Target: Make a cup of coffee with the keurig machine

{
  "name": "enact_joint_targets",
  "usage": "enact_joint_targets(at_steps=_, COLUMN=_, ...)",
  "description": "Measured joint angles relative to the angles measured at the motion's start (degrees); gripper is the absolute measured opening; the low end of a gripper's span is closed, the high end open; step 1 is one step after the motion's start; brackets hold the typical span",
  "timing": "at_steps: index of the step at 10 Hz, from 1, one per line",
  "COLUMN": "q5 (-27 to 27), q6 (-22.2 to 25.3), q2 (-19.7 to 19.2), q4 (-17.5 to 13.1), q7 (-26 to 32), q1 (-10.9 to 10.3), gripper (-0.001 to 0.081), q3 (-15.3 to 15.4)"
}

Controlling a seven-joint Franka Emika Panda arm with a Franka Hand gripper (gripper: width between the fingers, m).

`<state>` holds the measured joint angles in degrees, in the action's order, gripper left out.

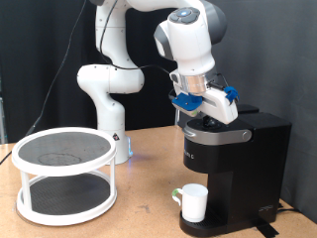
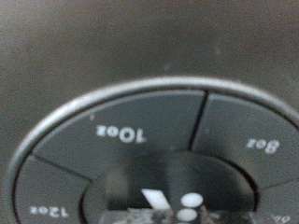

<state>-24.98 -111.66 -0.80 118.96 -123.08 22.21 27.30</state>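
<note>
Sitting under keurig machine (image 1: 233, 149), cup (image 1: 193, 202), contents unseen

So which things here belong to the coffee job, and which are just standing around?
Part of the job:
- keurig machine, lid down
- size buttons on its top, close under the wrist camera
- cup, on the drip base
- gripper, at the machine's top

Just standing around:
- two-tier white rack, at the exterior view's left

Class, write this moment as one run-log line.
gripper: on top of keurig, at size buttons | cup: on drip base under brew head | rack: exterior view's left
</note>
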Motion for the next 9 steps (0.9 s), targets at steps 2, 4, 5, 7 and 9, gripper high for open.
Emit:
enact_joint_targets(at_steps=2, q5=0.0, q6=1.5, q2=-1.3, q4=-1.4, q7=-0.5, q1=0.2, gripper=0.0000, q3=-0.4)
enact_joint_targets(at_steps=4, q5=-0.1, q6=1.5, q2=-1.7, q4=-1.7, q7=0.0, q1=0.3, gripper=0.0000, q3=-0.4)
enact_joint_targets(at_steps=5, q5=-0.5, q6=1.4, q2=-1.6, q4=-1.6, q7=1.3, q1=0.4, gripper=0.0000, q3=-0.5)
enact_joint_targets(at_steps=7, q5=-4.5, q6=0.5, q2=-0.8, q4=-0.4, q7=6.9, q1=0.6, gripper=0.0000, q3=-0.5)
enact_joint_targets(at_steps=9, q5=-10.0, q6=-0.7, q2=1.5, q4=1.9, q7=13.1, q1=0.8, gripper=0.0000, q3=-0.6)
